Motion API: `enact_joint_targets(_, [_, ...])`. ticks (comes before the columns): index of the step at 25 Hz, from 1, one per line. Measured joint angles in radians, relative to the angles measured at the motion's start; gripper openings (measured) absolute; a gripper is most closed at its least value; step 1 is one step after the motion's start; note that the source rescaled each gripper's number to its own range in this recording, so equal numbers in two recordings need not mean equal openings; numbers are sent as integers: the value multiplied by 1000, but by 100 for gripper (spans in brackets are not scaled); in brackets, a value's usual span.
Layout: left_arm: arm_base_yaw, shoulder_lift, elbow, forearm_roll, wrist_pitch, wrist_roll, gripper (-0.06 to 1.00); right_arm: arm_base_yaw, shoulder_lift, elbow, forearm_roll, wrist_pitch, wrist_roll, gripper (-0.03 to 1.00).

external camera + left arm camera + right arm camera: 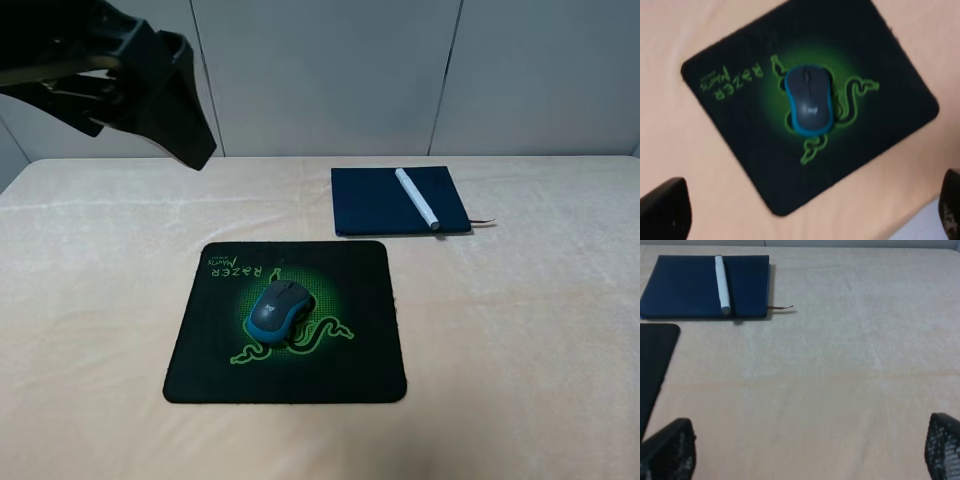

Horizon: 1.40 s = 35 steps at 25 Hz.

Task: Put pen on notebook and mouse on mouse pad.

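So the mouse (279, 309) sits right on the green snake emblem in the middle of the Razer mouse pad (360, 350), which lies toward the table's (520, 380) front-left. The pen (418, 199) lies across the navy notebook (370, 203), its tip reaching the notebook's front edge, up near the table's back edge. The ribbon bookmark (484, 221) pokes out the right side. The left gripper (805, 215) is spread wide above the pad, holding nothing. The right gripper (810, 450) is also wide and empty, over bare table.
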Motion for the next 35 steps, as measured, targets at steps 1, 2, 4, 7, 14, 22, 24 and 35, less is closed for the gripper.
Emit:
enact_joint_targets(1, [0,-16,0,0,14,5,100,0,0,0,0,0,0,100])
enact_joint_targets(2, [0,-34,0,0,31,10,100,0,0,0,0,0,0,100])
enact_joint_targets(4, [0,-72,2,0,49,23,100,0,0,0,0,0,0,100])
enact_joint_targets(7, [0,-153,40,0,49,40,100,0,0,0,0,0,0,100])
enact_joint_targets(14, [0,-411,280,-2,51,43,100,0,0,0,0,0,0,100])
enact_joint_targets(22, [0,-736,544,-18,54,46,100,0,0,0,0,0,0,100])
enact_joint_targets(24, [0,-801,581,-17,54,46,100,0,0,0,0,0,0,100])
enact_joint_targets(35, [304,-1049,821,30,-50,67,100,0,0,0,0,0,0,100])
